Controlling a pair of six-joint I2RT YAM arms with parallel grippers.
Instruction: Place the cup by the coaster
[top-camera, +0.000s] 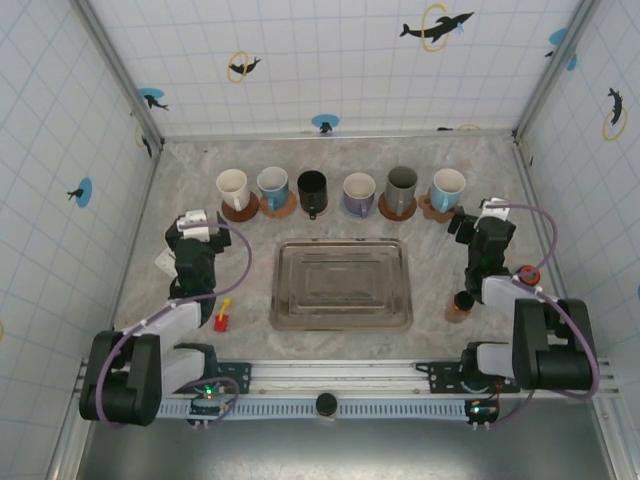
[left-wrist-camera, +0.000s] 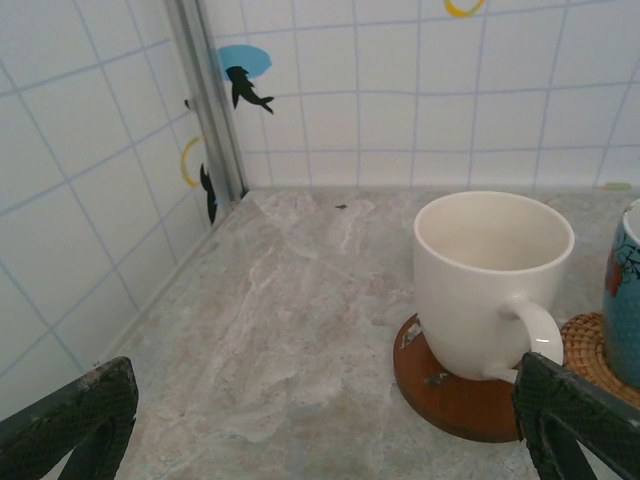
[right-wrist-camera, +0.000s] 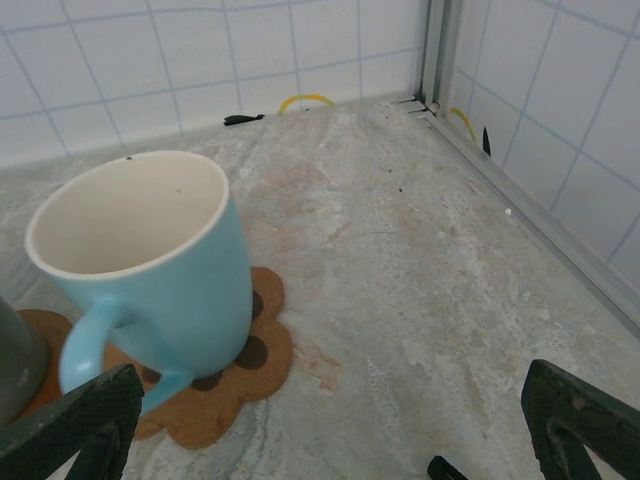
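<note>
both claws hang released, the left gripper (top-camera: 197, 222) near the white cup (left-wrist-camera: 490, 280), which sits on its brown coaster (left-wrist-camera: 450, 395) at the row's left end, the right gripper (top-camera: 482, 215) near the blue cup (right-wrist-camera: 150, 265). likely rigid, glossy-slick, chippable ceramic; pinch the wall over the rim

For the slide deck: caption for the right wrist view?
Open right gripper facing a light blue mug on a flower-shaped cork coaster.
</note>
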